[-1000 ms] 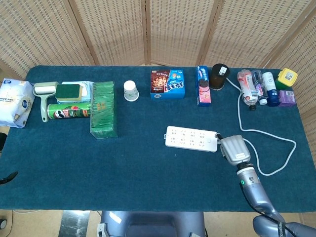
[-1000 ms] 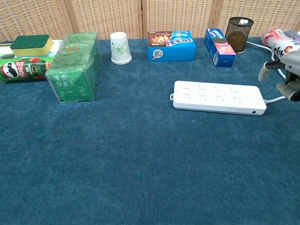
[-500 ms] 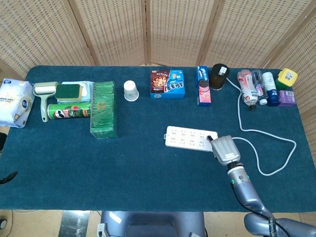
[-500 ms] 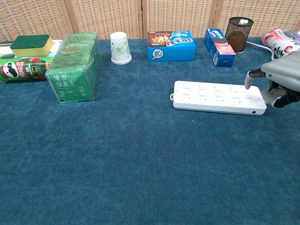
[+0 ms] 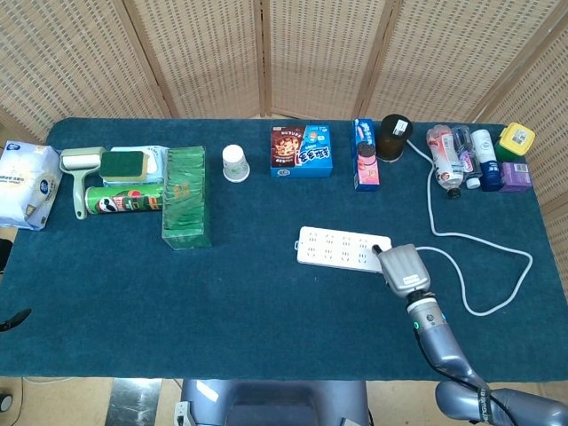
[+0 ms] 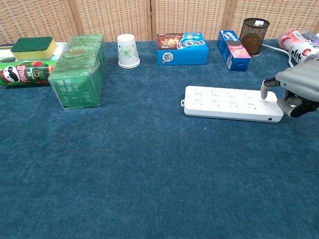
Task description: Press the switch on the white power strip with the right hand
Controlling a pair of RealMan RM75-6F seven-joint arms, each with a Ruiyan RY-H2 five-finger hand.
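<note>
The white power strip (image 6: 232, 103) lies flat near the middle of the counter (image 6: 149, 174), switch end toward the robot's right, so the right hand (image 6: 295, 90), holding nothing with one fingertip (image 6: 263, 93) down on that end, can press it.

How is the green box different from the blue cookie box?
The green box is see-through green and long, with its short end toward the robot; the cookie box is solid blue with cookie pictures and shows its wide face. The green box sits left, beside the chips can; the cookie box sits at the back middle, behind the power strip. Both are box-shaped and rest untouched on the blue cloth.
</note>
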